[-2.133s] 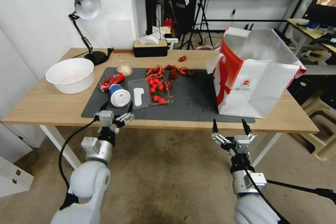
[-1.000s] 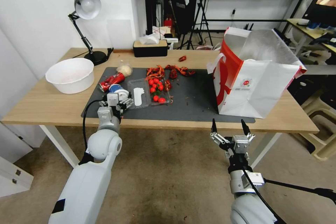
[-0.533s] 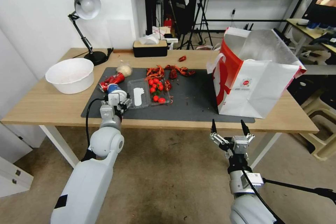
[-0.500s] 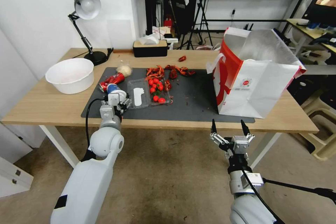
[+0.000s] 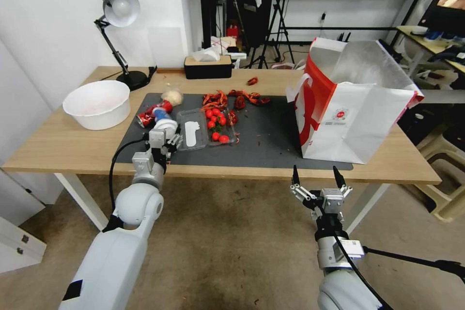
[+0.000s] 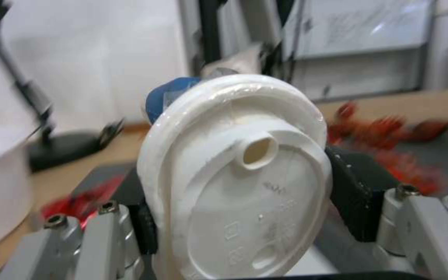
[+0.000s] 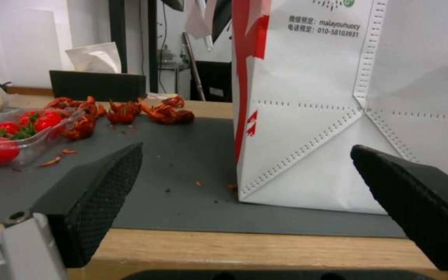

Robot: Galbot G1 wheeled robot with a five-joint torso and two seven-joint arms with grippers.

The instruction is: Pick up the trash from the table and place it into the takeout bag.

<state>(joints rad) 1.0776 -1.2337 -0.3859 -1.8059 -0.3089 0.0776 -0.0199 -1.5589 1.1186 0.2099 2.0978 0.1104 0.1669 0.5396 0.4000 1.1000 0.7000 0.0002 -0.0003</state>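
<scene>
**A:** Left pincer (image 5: pixel 164 139) first: from the head view, you have it at the near edge of the dark mat (image 5: pixel 271 135), closed around the blue white-lidded cup (image 5: pixel 163 123), beside the tomato tray (image 5: pixel 206 128). Why grip it lying over, lid toward you?

**B:** My guess is that the sidewall gives the pads flat purchase. The takeout bag (image 5: pixel 358 121) stands open-mouthed on the far right of the surface (image 5: pixel 58 147), well apart, so you have a long carry. Your right pincer (image 5: pixel 316 178) waits below the surface edge, spread wide, holding nothing.

**A:** And the left wrist view?

**B:** The cup's lid (image 6: pixel 245 186) sits squeezed between both pads (image 6: pixel 356 194); its embossed marks are too faint to read.

**A:** Right wrist view?

**B:** The bag's panel is printed "malayouhuocy" (image 7: pixel 335 26) and "010-58103931"; the small characters are unreadable.
</scene>
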